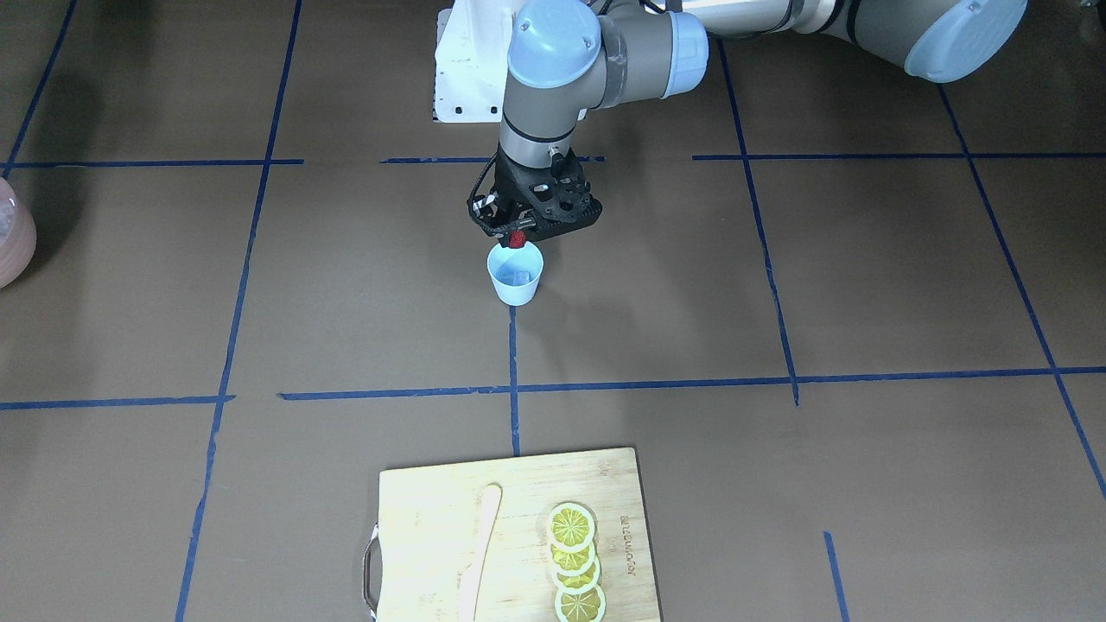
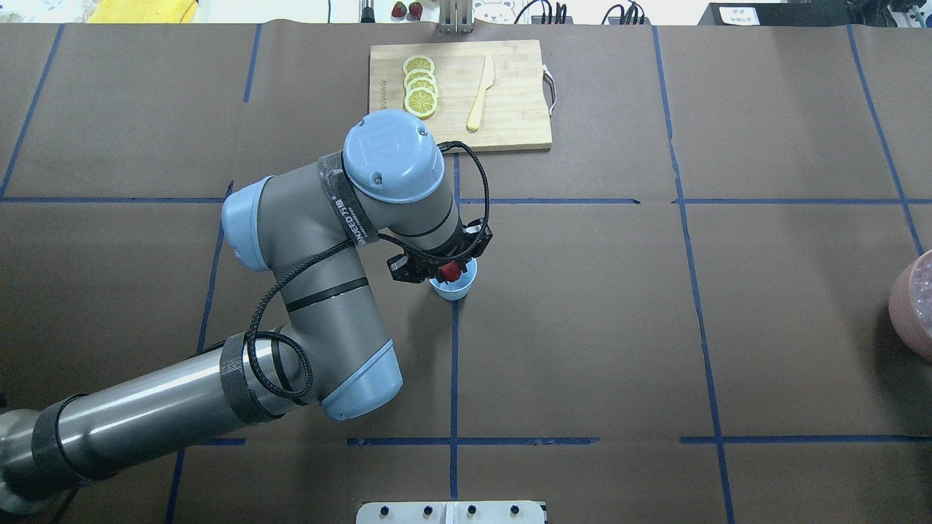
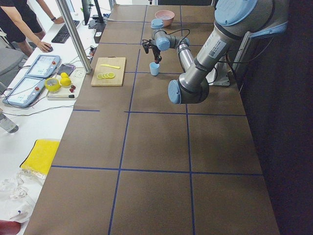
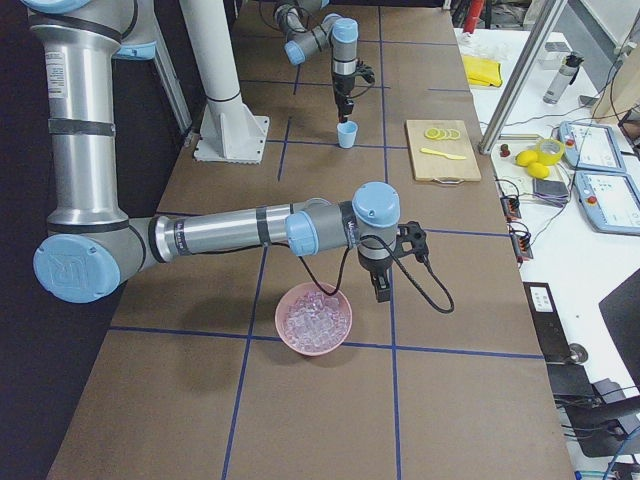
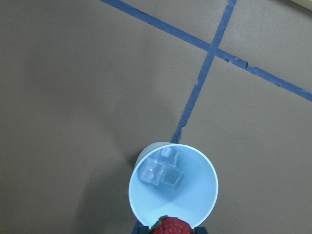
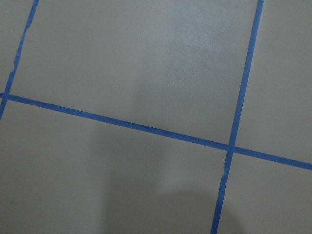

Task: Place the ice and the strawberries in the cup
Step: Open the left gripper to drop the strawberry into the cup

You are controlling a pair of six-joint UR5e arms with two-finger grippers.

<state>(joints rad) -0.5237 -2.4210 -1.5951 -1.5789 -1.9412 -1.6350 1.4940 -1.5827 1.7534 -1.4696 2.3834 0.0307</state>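
The pale blue cup (image 1: 516, 276) stands near the table's middle on a blue tape line. My left gripper (image 1: 517, 233) hangs straight above its rim, shut on a small red strawberry (image 1: 517, 241). In the left wrist view the cup (image 5: 195, 195) holds three clear ice cubes (image 5: 161, 173), and the strawberry (image 5: 170, 227) sits at the bottom edge, over the rim. The pinkish bowl (image 4: 300, 345) holds many more ice cubes (image 4: 315, 318). My right gripper (image 4: 380, 290) hovers beside that bowl; it is open.
A wooden cutting board (image 2: 510, 109) with lemon slices (image 2: 421, 87) and a pale knife (image 2: 480, 93) lies at the table's far edge. Two more strawberries (image 2: 406, 10) lie beyond the table. The right wrist view shows only brown table and blue tape.
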